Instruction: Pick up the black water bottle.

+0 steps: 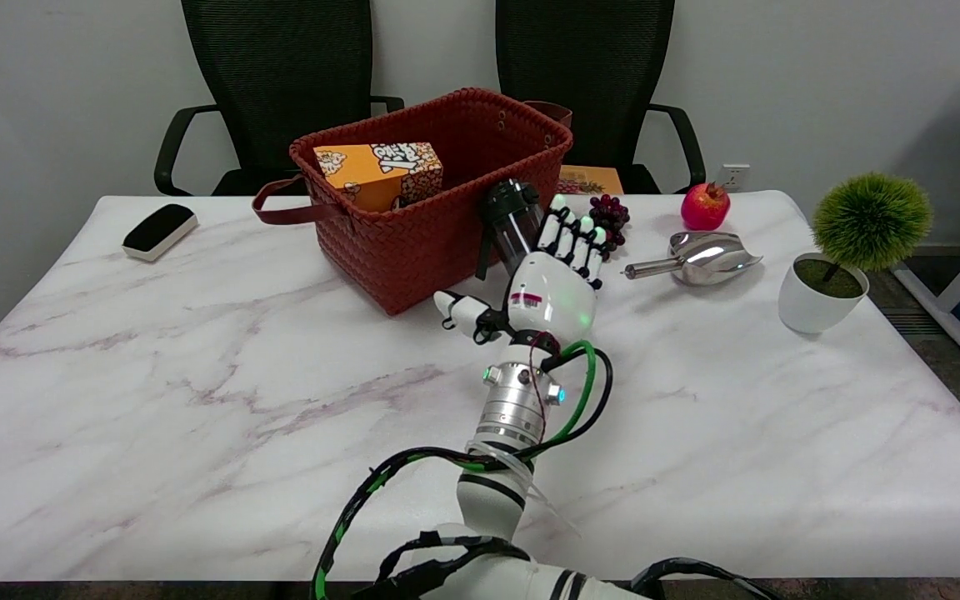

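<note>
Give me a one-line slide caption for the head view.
Right hand, fingers apart, reaches the black water bottle leaning beside the red woven basket on the marble table.

One head view, set above the table's (197, 400) near side, looking down and across toward two chairs (280, 75)

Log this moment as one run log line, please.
phase: reaching | right hand: open, fingers beside black water bottle, not gripping | bottle: tilted on table, next to red basket | lifted: no

I see marble tabletop (197, 400): red basket (438, 242) centre-far, black bottle (512, 223) beside it, eraser (159, 231) far left, grapes (610, 215), scoop (701, 257), pomegranate (705, 206), potted plant (851, 250) right.
</note>
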You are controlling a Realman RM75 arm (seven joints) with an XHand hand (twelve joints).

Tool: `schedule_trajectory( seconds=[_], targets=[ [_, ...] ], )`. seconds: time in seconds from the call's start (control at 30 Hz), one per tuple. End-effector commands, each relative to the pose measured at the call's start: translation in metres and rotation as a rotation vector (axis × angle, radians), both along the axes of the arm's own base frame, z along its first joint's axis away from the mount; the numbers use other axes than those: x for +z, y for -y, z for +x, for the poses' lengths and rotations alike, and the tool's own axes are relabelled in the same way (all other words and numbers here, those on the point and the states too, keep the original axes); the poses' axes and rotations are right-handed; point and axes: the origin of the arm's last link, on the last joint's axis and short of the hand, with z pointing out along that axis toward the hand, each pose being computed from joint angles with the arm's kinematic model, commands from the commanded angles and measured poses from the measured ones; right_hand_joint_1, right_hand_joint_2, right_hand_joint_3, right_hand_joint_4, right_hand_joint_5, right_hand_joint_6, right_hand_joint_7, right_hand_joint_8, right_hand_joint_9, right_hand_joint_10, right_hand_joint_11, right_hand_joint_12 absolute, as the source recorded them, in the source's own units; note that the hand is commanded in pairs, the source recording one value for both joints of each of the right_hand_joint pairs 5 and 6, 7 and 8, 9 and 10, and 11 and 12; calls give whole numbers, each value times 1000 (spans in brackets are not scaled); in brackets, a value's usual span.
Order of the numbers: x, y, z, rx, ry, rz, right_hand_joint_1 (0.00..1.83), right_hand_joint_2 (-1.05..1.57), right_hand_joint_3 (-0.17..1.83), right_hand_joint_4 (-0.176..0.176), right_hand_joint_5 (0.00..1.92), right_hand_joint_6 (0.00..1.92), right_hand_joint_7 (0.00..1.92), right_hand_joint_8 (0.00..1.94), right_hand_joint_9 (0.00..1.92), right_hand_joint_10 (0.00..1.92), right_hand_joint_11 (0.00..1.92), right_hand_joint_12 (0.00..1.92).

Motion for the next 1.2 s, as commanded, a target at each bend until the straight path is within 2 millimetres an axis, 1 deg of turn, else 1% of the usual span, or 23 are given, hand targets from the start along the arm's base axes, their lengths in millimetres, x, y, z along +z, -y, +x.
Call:
schedule_trajectory(
  seconds=[0.03, 0.5, 1.2],
  targets=[
    [12, 8, -8, 25, 84, -27, 871, 548, 32, 0, 0, 0, 99, 99, 0, 0, 0, 0],
    [16, 17, -20, 10, 174, -5, 861, 570, 41, 0, 0, 0, 107, 107, 0, 0, 0, 0],
    [25, 17, -29, -22, 213, -40, 871, 563, 39, 0, 0, 0, 111, 111, 0, 0, 0, 0]
  ],
)
